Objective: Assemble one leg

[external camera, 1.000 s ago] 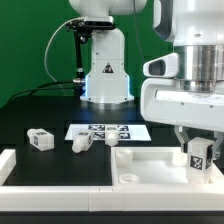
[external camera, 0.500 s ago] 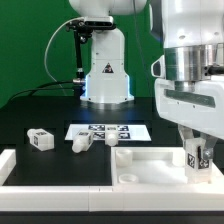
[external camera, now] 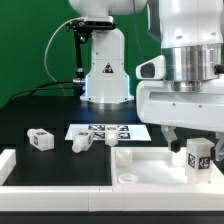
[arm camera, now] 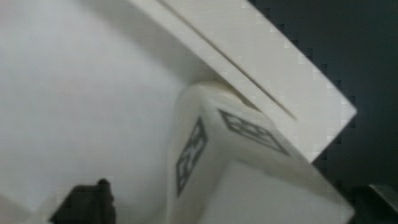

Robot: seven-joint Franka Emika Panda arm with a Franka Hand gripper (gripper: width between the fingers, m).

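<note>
My gripper (external camera: 198, 162) is open around a leg (external camera: 199, 153), a chunky white peg with a black-and-white tag. The leg stands upright at the large white panel (external camera: 150, 158), near the panel's corner on the exterior view's right. In the wrist view the leg (arm camera: 240, 160) fills the space between my dark fingertips (arm camera: 84, 204), with the gripper (arm camera: 231, 208) right over the panel's flat face (arm camera: 89, 90) beside its raised rim (arm camera: 249, 60). I cannot tell whether the leg touches the panel.
Three more legs lie on the black table: one (external camera: 40, 139) at the exterior view's left, one (external camera: 80, 143) and one (external camera: 112, 140) by the marker board (external camera: 105, 131). A white robot base (external camera: 105, 70) stands behind. A white rail (external camera: 50, 170) runs along the front.
The hand has shifted and turned slightly above the panel's corner, first a little toward the exterior view's right, then back. The leg, now let go, stays at almost the same spot.
</note>
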